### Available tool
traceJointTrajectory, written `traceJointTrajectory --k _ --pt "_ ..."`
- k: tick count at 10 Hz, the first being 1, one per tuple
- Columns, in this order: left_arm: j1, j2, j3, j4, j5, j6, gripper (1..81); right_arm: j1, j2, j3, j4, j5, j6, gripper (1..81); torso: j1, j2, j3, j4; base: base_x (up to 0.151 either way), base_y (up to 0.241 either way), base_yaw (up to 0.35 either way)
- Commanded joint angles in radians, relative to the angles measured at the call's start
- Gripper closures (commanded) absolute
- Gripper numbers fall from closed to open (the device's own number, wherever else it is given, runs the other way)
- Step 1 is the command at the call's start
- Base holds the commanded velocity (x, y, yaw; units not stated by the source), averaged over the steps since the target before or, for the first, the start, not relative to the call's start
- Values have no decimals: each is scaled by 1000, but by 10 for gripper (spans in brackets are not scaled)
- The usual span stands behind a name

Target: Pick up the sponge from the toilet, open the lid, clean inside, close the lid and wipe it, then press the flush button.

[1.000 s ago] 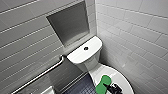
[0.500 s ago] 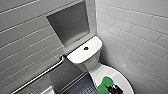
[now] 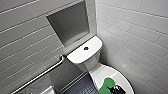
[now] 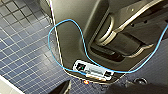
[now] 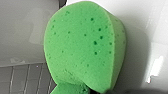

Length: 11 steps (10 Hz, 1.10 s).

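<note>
– Holding what, and where?
– The right fingers [image 3: 117, 89] clench the sponge [image 3: 107, 83], which stands folded against the closed lid [image 3: 105, 72].
– Why so?
– Likely pinched at one edge, leaving its broad face free for wiping.

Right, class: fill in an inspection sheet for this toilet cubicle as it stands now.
Surface: lid closed, glossy white.
Job's things: green sponge at the lid's front part, bent; toilet white; flush button in the middle of the tank top.
Clutter: nothing seen.
Grippers: right gripper dark, right beside the sponge.
Cables: blue cable looped across the robot's body.
Surroundings: grey tiled walls, wall niche, grab rail, dark blue tiled floor.
</note>
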Motion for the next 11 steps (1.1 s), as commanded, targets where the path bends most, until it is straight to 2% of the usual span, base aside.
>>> traceJointTrajectory --k 1,3,6,8,11 --pt "24 -13 2 -1 77 8 10 122 -347 563 -69 35 -6 811 0 0 0 0 0 0 0" --pt "19 -13 0 -1 74 8 10 92 -402 606 -68 38 -4 811 0 0 0 0 0 0 0" --pt "2 -10 3 2 71 11 10 3 -555 707 -68 39 -3 811 0 1 -1 0 0 0 0" --pt "-31 -16 11 0 71 10 10 -120 -608 698 -63 45 0 811 0 1 -1 0 0 0 0" --pt "-81 -100 167 0 74 7 10 -299 -606 595 -61 130 2 811 0 1 -1 0 0 0 0"
